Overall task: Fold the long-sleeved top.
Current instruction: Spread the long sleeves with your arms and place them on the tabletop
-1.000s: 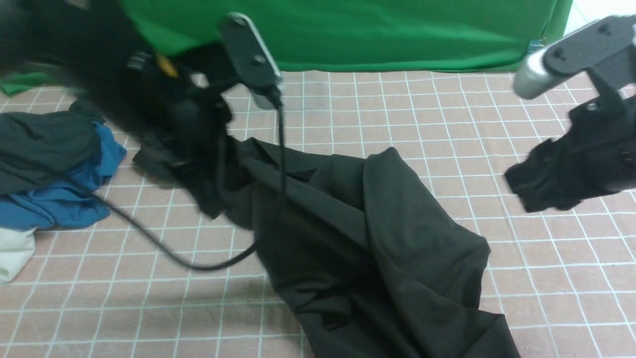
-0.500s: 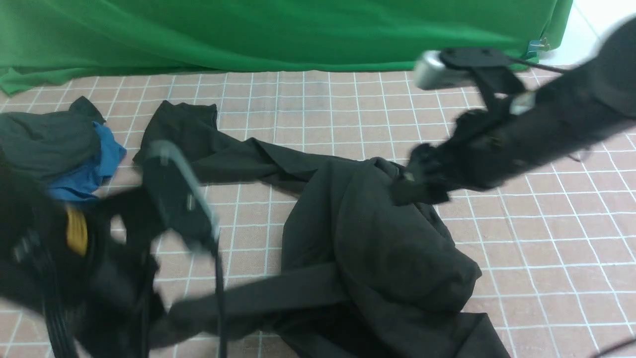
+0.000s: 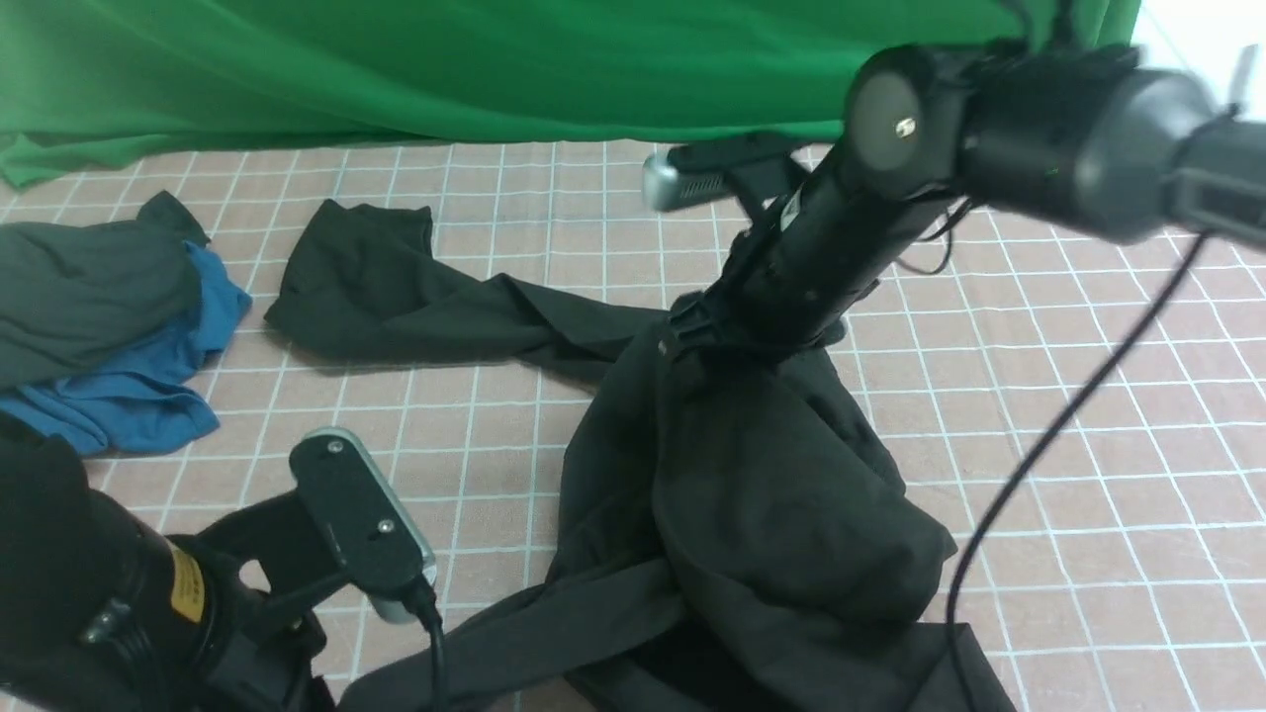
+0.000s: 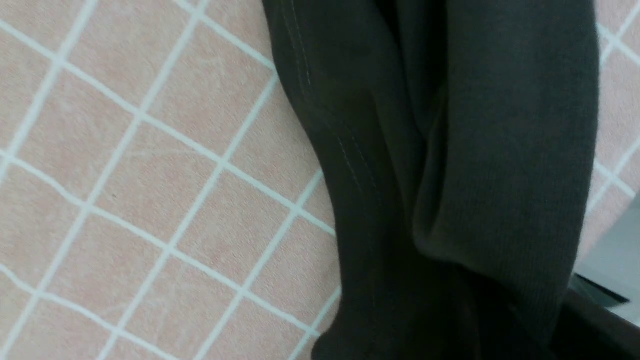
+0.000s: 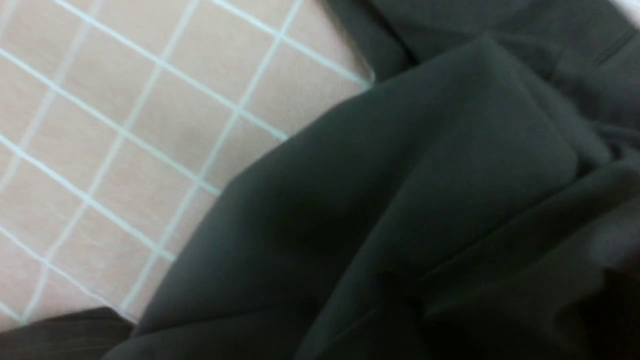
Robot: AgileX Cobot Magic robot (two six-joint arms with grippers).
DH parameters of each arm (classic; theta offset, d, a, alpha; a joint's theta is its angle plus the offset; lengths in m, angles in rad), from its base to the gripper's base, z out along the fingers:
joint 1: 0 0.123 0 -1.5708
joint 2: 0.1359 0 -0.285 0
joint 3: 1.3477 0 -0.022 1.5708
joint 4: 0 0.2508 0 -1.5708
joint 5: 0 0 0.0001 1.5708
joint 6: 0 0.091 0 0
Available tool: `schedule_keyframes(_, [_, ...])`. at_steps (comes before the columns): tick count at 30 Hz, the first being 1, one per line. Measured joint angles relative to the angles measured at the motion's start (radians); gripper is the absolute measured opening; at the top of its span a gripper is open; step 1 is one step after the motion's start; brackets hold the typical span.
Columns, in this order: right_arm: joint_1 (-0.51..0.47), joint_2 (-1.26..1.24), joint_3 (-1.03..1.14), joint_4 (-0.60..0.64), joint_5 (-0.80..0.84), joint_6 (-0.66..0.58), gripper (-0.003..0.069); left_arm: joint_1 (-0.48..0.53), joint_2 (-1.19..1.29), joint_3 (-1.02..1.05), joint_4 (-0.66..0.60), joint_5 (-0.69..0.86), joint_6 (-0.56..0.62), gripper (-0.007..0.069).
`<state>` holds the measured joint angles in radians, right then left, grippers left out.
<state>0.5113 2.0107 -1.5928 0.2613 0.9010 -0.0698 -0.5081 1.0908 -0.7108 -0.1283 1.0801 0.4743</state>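
Black soft knit, the long-sleeved top (image 3: pixel 771 494) lies in a crumpled heap mid-table on the pink cloth w/ white grid (image 3: pixel 1088 445), body bunched & ridged, not flat. Its far sleeve (image 3: pixel 396 297) runs out flat toward the far left, cuff end near the other clothes but apart from them. Its near sleeve (image 3: pixel 554 623) stretches as a strip from the heap toward the near left corner & the L arm (image 3: pixel 119 603). L gripper sits below its wrist cam (image 3: pixel 361 514) at the bottom edge of the front view, tips not visible there. Its jaws are pinched tight, & the L wrist view shows the top's ribbed fabric (image 4: pixel 450 175) w/ a stitched hem gathering down toward them, so it's holding that sleeve end. R arm (image 3: pixel 989 129) reaches in from the far right, angled down, w/ R gripper (image 3: pixel 692 341) pressed into the high ridge of the heap on its far side. Its tips are lost against the black cloth in front view. R wrist view gives only close-up folds of the top (image 5: pixel 425 200) over the grid, no fingers, so can't tell if those jaws are wide, narrow or gripping. Dark grey-green garment (image 3: pixel 89 287) overlaps a blue garment (image 3: pixel 148 405) at the left edge, well apart from the heap. Green backdrop (image 3: pixel 495 69) hangs along the far side. Black cable (image 3: pixel 1039 465) droops from the R arm in front of the table's right part.
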Motion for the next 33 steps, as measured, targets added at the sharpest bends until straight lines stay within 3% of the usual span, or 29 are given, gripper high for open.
schedule_keyframes(4, [-0.001, 0.016, -0.018, -0.002, 0.0, -0.057, 0.0146, 0.0, 0.0, -0.004, 0.03, -0.044, -0.039, 0.0032])
schedule_keyframes(6, [-0.009, 0.015, -0.042, -0.002, 0.007, -0.093, 0.0065, 0.0, 0.0, -0.028, 0.065, -0.046, -0.072, 0.0032])
schedule_keyframes(14, [-0.098, -0.018, -0.299, 0.001, 0.025, -0.114, 0.0055, 0.037, 0.005, -0.296, 0.327, -0.047, -0.175, 0.0032])
schedule_keyframes(16, [-0.166, -0.045, -0.465, 0.005, 0.065, -0.114, 0.0055, 0.137, 0.026, -0.495, 0.393, -0.044, -0.151, 0.0032])
schedule_keyframes(19, [-0.215, -0.071, -0.57, 0.006, 0.097, -0.114, 0.0055, 0.21, 0.055, -0.655, 0.411, -0.039, -0.104, 0.0032])
schedule_keyframes(21, [-0.29, -0.122, -0.693, 0.015, 0.155, -0.114, 0.0055, 0.289, 0.114, -0.937, 0.418, 0.002, -0.064, 0.0032])
schedule_keyframes(25, [-0.374, -0.219, -0.773, 0.069, 0.265, -0.116, 0.0055, 0.271, 0.167, -1.231, 0.388, 0.078, 0.021, 0.0032])
schedule_keyframes(29, [-0.426, -0.295, -0.726, 0.08, 0.31, -0.137, 0.0055, 0.189, 0.138, -1.265, 0.34, 0.105, 0.034, 0.0032])
schedule_keyframes(33, [-0.442, -0.39, -0.502, 0.058, 0.318, -0.144, 0.0055, 0.157, 0.071, -1.024, 0.311, 0.112, 0.001, 0.0032])
